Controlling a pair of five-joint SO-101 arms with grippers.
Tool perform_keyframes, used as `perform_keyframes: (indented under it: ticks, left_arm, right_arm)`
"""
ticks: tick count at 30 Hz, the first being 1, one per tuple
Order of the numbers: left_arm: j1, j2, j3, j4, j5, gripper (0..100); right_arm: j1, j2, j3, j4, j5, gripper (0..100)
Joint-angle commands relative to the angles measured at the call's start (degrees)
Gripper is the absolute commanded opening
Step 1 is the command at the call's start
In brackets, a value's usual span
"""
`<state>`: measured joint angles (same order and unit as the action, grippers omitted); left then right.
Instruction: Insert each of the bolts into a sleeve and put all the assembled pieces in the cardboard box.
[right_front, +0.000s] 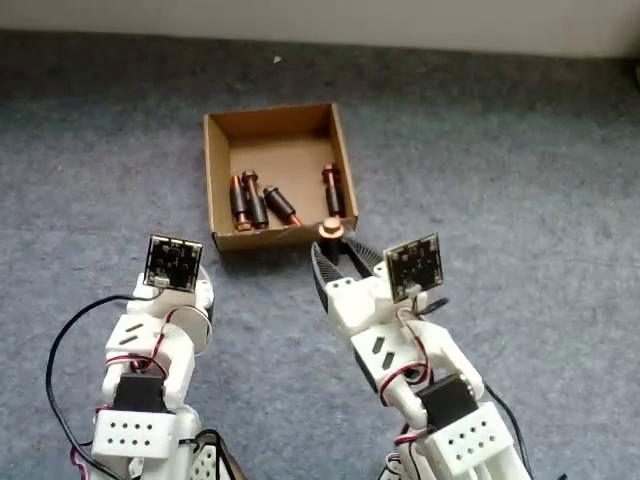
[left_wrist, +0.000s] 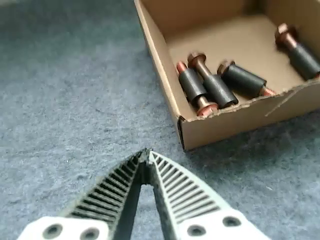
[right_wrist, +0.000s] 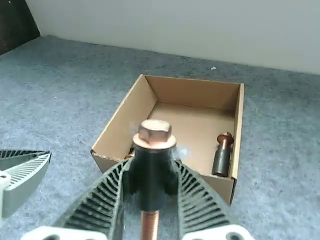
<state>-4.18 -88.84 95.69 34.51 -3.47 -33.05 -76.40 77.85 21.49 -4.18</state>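
The cardboard box (right_front: 216, 180) sits on the grey carpet ahead of both arms, with several bolt-and-sleeve pieces (right_front: 258, 203) lying inside. My right gripper (right_front: 338, 255) is shut on an assembled bolt in a black sleeve (right_wrist: 149, 172), held upright with its copper head (right_front: 331, 230) just at the box's near right corner. In the right wrist view the box (right_wrist: 120, 117) lies just beyond the held piece. My left gripper (left_wrist: 146, 156) is shut on nothing, low over the carpet a short way from the box's near left corner (left_wrist: 182, 131).
Grey carpet (right_front: 500, 180) surrounds the box on all sides. A pale wall runs along the far edge (right_front: 400, 20). Black cables (right_front: 60, 350) trail beside the left arm's base.
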Motion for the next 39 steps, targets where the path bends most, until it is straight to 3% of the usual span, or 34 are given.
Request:
perform_keyframes:
  ticks: [1,10,21,26,29,34,39]
  left_arm:
    - [-0.4,-0.6,1.8,-4.5,-0.9,1]
    - [-0.6,-0.6,1.8,-4.4,-1.0,1]
    - [-0.6,-0.6,1.8,-4.4,-1.0,1]
    - [-0.5,-0.6,1.8,-4.4,-1.0,1]
    - [-0.5,-0.6,1.8,-4.4,-1.0,1]
    - [-0.5,-0.6,1.8,-4.4,-1.0,1]
    - [-0.3,-0.6,1.8,-4.4,-1.0,1]
  right_arm:
    - [0.7,17.8,-9.3,-12.4,0.5,0.5]
    - [0.9,50.0,-22.9,-34.2,0.6,0.5]
    - [3.6,73.8,-33.6,-40.4,0.6,4.3]
    - [3.5,73.7,-33.5,-40.4,0.5,18.0]
    - [3.5,70.5,-33.0,-40.2,0.5,14.6]
    - [3.5,59.4,-29.5,-30.6,0.6,0.5]
    - [3.6,45.8,-23.1,-18.3,0.3,0.5]
